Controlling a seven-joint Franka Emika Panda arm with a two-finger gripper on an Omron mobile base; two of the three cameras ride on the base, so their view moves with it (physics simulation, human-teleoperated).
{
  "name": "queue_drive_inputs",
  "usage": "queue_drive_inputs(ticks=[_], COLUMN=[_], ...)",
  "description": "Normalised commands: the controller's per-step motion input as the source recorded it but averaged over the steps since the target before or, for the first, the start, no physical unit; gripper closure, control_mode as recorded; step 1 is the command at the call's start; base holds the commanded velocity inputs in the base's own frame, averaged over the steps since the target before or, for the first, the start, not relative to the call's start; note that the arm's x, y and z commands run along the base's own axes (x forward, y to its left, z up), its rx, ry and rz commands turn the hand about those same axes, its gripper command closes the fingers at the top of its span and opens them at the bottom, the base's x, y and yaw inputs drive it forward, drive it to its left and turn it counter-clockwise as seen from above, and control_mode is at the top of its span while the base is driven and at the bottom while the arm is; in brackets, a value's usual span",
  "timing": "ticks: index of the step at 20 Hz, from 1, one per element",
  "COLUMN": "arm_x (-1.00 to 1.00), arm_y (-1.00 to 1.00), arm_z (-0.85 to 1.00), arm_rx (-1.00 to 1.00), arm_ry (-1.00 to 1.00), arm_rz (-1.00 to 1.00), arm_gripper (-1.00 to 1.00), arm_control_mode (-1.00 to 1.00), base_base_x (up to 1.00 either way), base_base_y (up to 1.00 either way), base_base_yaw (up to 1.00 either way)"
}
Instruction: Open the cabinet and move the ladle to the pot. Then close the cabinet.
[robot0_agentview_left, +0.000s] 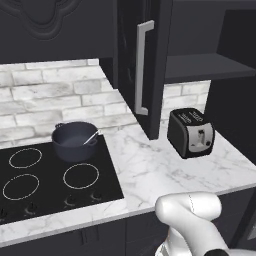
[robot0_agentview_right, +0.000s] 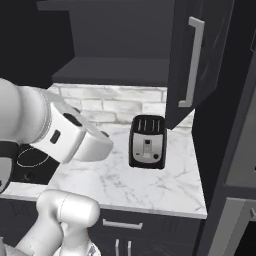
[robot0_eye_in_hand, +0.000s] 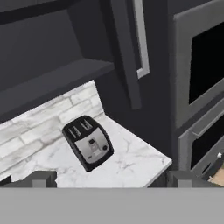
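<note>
While the cabinet (robot0_agentview_left: 200, 35) stands open, its door (robot0_agentview_left: 142, 67) is swung out over the counter (robot0_agentview_left: 150, 170) and a dark shelf (robot0_agentview_left: 205, 67) is seen inside with nothing visible on it. Its long silver handle (robot0_agentview_left: 141, 67) runs upright down the door face. On the stove (robot0_agentview_left: 30, 185), set into the marble to the left, the pot (robot0_agentview_left: 75, 141) is placed on the back right ring, and the ladle (robot0_agentview_left: 91, 137) is seen lying in it, its thin handle leaning on the rim toward the right. A black toaster (robot0_agentview_left: 191, 133) is seen on the counter below the shelf, well apart from the pot. In the hand view the gripper (robot0_eye_in_hand: 111, 178) is spread wide with nothing between the fingertips (robot0_eye_in_hand: 40, 178), pointed toward the toaster and door.
</note>
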Motion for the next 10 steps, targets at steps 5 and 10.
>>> queue_drive_inputs(ticks=[5, 10], arm_x=[-0.21, -0.06], arm_y=[-0.40, -0.38], arm_z=[0.00, 0.00], arm_rx=[0.22, 0.21], arm_ry=[-0.18, -0.23], arm_rz=[-0.26, -0.25], arm_gripper=[-1.00, -1.00], arm_control_mode=[-1.00, -1.00], base_base_x=[0.00, 0.00], base_base_y=[0.00, 0.00], base_base_yaw=[0.00, 0.00])
